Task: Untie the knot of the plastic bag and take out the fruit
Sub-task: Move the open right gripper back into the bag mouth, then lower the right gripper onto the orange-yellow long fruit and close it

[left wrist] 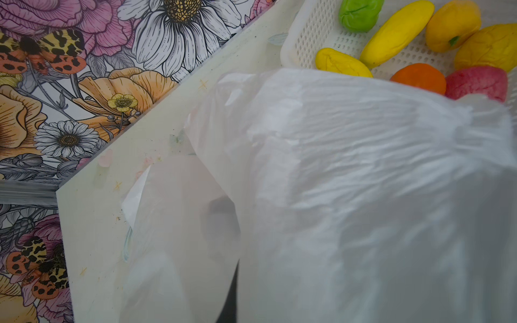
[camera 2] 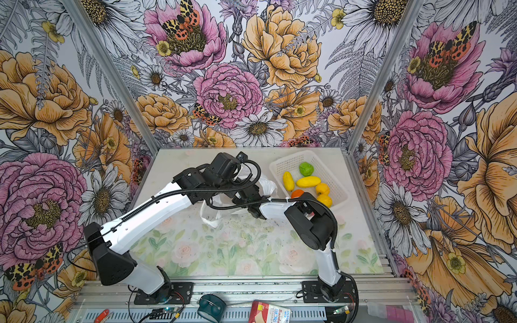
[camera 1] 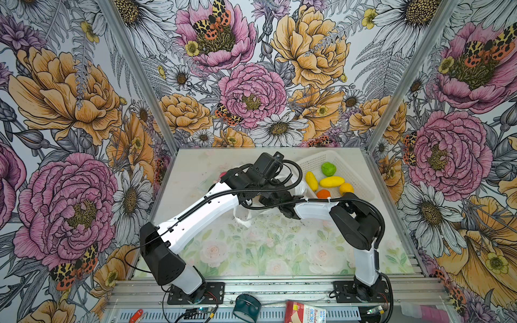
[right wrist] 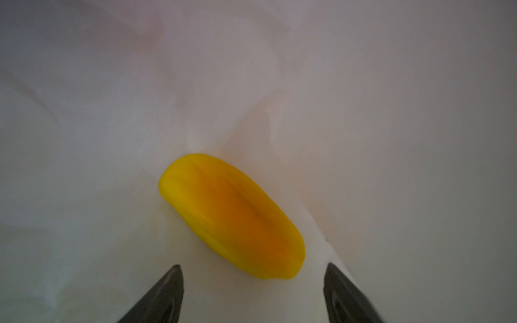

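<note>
Plastic bag [left wrist: 363, 167], crinkled translucent white, around smooth elongated yellow fruit [right wrist: 232, 218]

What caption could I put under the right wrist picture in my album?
Jaws of the right gripper stand open before a long yellow fruit lying inside the white plastic bag.

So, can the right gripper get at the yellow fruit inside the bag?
Probably yes: the right gripper is inside the bag, open, and the yellow fruit lies bare just ahead of it, with nothing in between.
</note>
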`<state>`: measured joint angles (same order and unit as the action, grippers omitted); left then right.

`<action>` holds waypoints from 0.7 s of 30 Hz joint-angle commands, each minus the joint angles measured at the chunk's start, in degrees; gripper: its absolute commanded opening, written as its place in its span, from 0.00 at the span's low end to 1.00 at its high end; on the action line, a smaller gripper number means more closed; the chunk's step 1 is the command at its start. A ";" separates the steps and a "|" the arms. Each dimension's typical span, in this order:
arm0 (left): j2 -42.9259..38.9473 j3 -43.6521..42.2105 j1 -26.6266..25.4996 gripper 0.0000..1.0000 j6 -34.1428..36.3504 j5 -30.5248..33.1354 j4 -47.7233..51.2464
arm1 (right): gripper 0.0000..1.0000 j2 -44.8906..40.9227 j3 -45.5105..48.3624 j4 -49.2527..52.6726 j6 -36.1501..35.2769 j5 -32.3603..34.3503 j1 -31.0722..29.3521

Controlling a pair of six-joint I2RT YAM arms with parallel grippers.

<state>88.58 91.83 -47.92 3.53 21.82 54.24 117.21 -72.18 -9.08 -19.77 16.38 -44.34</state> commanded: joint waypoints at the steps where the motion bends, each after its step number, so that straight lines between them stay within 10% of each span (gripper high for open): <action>1: -0.93 1.32 -0.94 0.00 1.07 0.39 0.35 | 0.84 4.55 -6.81 7.51 -0.97 3.69 -0.43; 7: -2.28 0.97 -0.99 0.00 1.26 -1.35 0.21 | 0.81 9.44 -12.15 11.45 -1.10 6.75 -0.30; 21: -0.69 0.10 3.05 0.00 -0.12 -1.37 0.15 | 0.20 -7.97 3.83 1.88 2.73 -6.41 -0.35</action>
<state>88.09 91.90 -45.47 3.95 21.43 54.65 115.07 -70.81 -1.41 -18.24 14.72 -44.34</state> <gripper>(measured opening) 0.045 0.219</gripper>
